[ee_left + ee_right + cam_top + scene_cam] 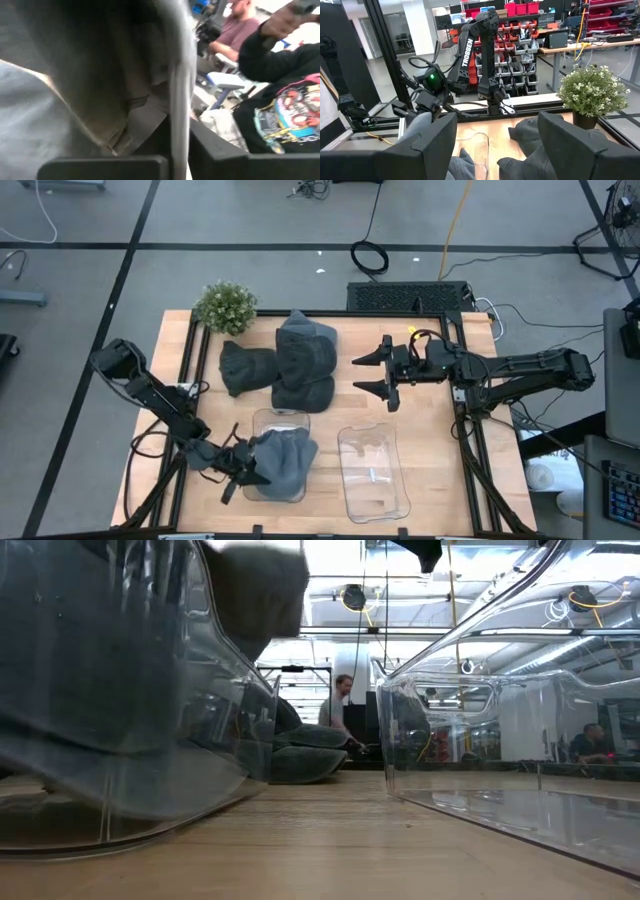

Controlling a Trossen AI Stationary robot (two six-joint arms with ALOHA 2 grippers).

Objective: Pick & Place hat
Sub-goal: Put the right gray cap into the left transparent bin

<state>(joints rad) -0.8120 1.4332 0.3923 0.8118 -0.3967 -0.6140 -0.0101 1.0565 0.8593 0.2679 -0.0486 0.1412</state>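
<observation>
A grey hat (pixel 285 460) lies bunched in the left clear container (pixel 272 420), draping over its right rim; through the wall it shows in the low view as a dark mass (pixel 255 585). My left gripper (pixel 243 467) is at the hat's left edge, shut on it, and grey cloth (pixel 75 85) fills the left part of its wrist view. More grey hats (pixel 300 365) are piled at the table's far middle, resting on the wood. My right gripper (pixel 380 375) hovers open to the right of that pile, touching nothing, and its fingers (pixel 425 145) frame the hats (pixel 535 132). My left gripper holds the hat by its left edge (pixel 258 463), coming in low from the table's near-left side. The cloth itself hides the place of contact in the wrist view, so one layer or several cannot be told. The rest of the hat rests in the container.
A second clear container (pixel 373 470) stands to the right of the first. A small potted plant (pixel 225 307) sits at the far-left corner. A black frame rail (pixel 300 312) borders the table. People sit in the room beyond (pixel 340 700).
</observation>
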